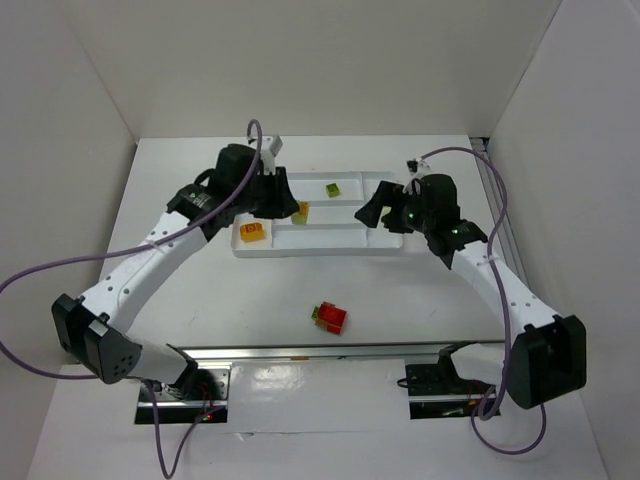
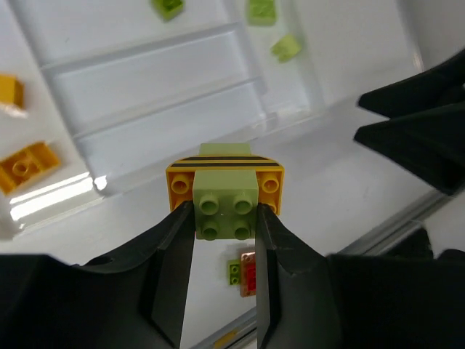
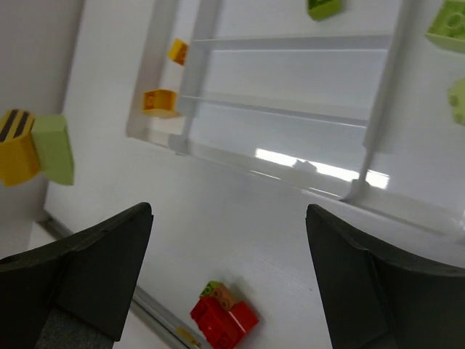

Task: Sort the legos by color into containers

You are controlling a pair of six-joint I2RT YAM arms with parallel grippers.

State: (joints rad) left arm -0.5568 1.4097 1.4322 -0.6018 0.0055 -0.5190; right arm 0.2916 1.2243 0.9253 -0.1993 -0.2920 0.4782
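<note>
Lego trio (image 2: 227, 187), yellow between two green: your left gripper (image 2: 225, 218) grasps green brick (image 2: 225, 207) above tray (image 1: 330, 251); colours joined, likely unsortable. Right gripper (image 3: 229, 214), fingers released wide near tray's right end, free to split.

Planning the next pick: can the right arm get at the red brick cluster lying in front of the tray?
Probably yes. The right pincer is open and empty; the red brick cluster sits alone on the table, on the tray's near side, nothing between.

**Over the tray (image 1: 330, 238)**

The left gripper (image 1: 292, 209) hangs over its left half, a yellow brick (image 1: 301, 212) at the tips; the right gripper (image 1: 378, 207) is over its right end. An orange brick (image 1: 252, 232) lies in its left end, a green brick (image 1: 332, 188) in its far slot, and a red clump (image 1: 330, 317) in front of it.
</note>
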